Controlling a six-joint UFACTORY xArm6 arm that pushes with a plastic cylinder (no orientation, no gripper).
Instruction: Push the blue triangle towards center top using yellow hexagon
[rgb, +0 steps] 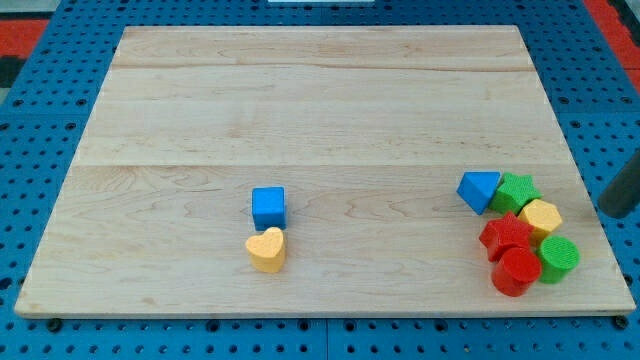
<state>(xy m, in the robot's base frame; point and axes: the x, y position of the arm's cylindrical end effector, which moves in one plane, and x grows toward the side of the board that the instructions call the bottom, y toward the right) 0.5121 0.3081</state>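
The blue triangle (479, 190) lies at the lower right of the wooden board (320, 110), at the upper left of a cluster of blocks. The yellow hexagon (541, 217) sits in that cluster, below and to the right of the triangle, with a green star (517, 189) between them at the top. My rod enters at the view's right edge; my tip (609, 211) is just off the board's right edge, to the right of the yellow hexagon and apart from it.
A red star (507, 235), a red cylinder (516, 272) and a green cylinder (558, 259) crowd the cluster's lower part. A blue cube (268, 208) and a yellow heart (266, 249) lie left of centre near the bottom.
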